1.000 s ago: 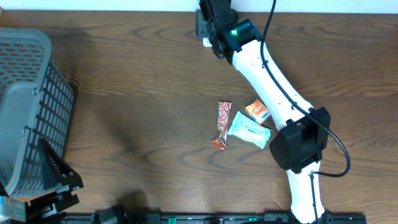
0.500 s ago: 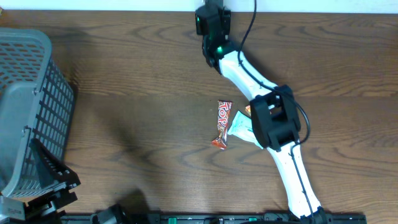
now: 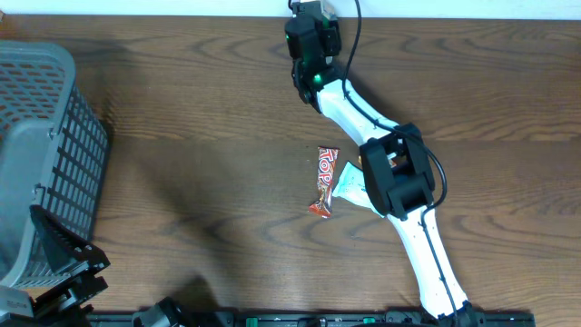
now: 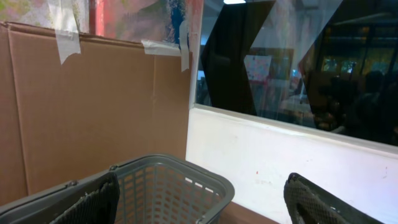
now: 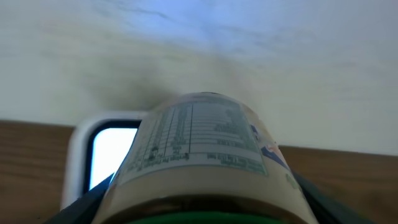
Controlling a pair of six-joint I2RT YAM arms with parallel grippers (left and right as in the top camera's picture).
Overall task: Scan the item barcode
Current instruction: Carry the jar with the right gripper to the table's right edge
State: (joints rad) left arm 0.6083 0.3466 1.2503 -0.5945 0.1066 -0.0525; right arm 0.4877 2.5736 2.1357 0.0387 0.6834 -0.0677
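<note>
From above, my right gripper (image 3: 313, 23) reaches far past the candy bar (image 3: 324, 182) to the wall side of the table (image 3: 200, 118), I think to bring its load there. In the left wrist view, my left gripper (image 4: 202, 202) is spread wide with nothing in it, just in front of the basket (image 4: 168, 183), so I think it only waits. In the right wrist view, the right gripper pinches the jar (image 5: 196, 146) between its fingers, just before a white box with a bright window (image 5: 102, 158), which I take for the scanner.

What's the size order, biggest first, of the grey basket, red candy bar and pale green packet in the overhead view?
1. Grey basket, by far.
2 and 3. Red candy bar and pale green packet: unsure, since the right arm covers part of the packet.
</note>
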